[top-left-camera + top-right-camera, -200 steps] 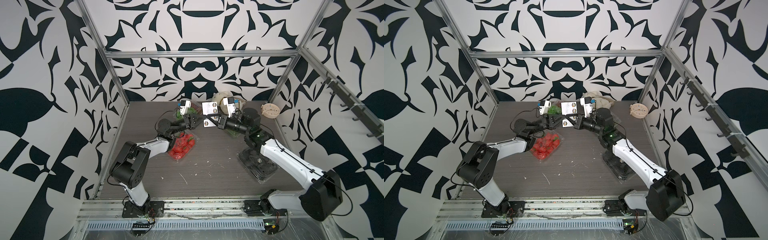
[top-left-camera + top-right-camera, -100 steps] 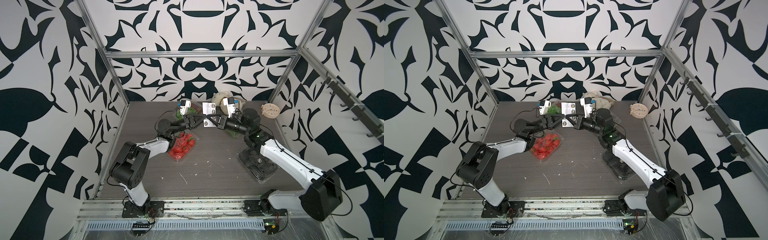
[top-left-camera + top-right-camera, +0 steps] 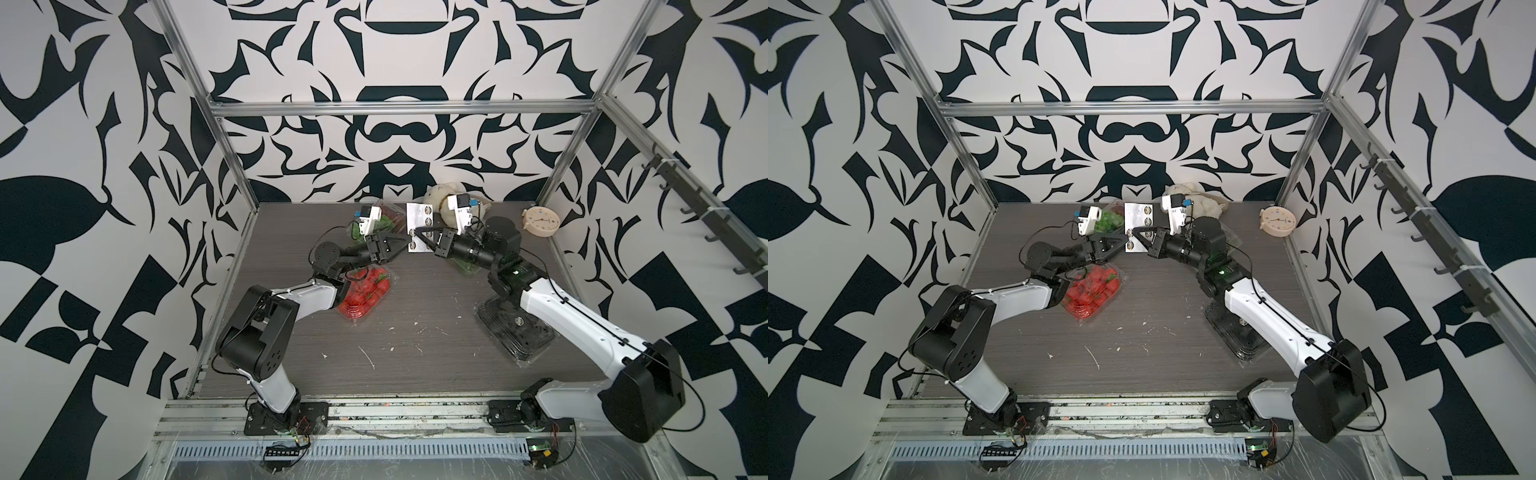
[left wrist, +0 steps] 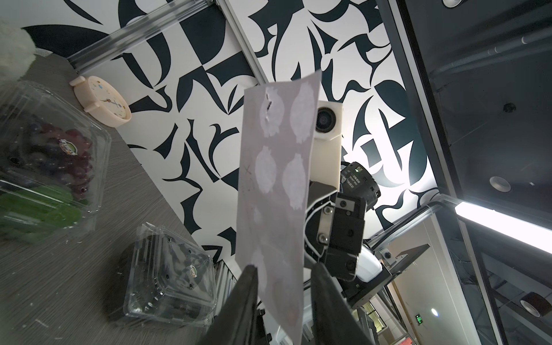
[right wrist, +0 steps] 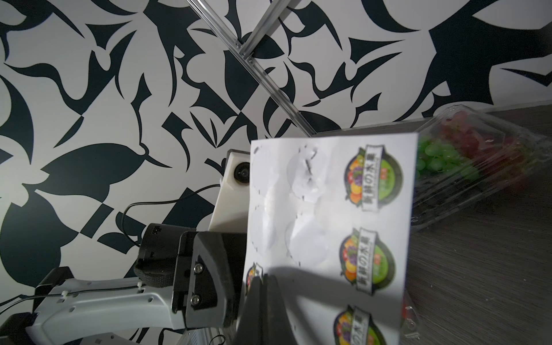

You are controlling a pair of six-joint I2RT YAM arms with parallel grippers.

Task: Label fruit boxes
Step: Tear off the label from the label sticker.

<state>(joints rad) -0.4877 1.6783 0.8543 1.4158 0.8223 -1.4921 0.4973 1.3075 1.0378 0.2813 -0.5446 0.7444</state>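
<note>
Judging from the lids, we put the labelling at about half done. The avocado box point(image 3: 519, 341), lying on the worktop point(image 3: 415, 332) under the right forearm, bears a small round label point(image 4: 193, 270), and so does one grape box point(image 4: 44, 167), which holds green and purple grapes and sits partly beneath the right wrist. The strawberry box point(image 3: 365, 295), full of red berries and lying beside the left arm, shows no label that we can see, nor does the other grape box point(image 5: 466, 161) at the back of the worktop; those two look to be what is left.

Both arms meet over the middle back of the worktop at the sticker sheet point(image 5: 328, 224), which is held upright in the air. The right pincer point(image 5: 263, 280) is closed tight on the sheet's lower part, by a printed sticker. The left pincer point(image 4: 283, 277) is partly open, with one finger on each side of the sheet's lower edge and a clear gap between them; it seems to grip nothing, though we cannot tell whether a finger brushes the paper. The sheet shows several blank rounds where stickers have gone and a column of printed ones remaining, so supply is no worry. All four boxes are closed and lie on the worktop, none of them in a pincer.
</note>
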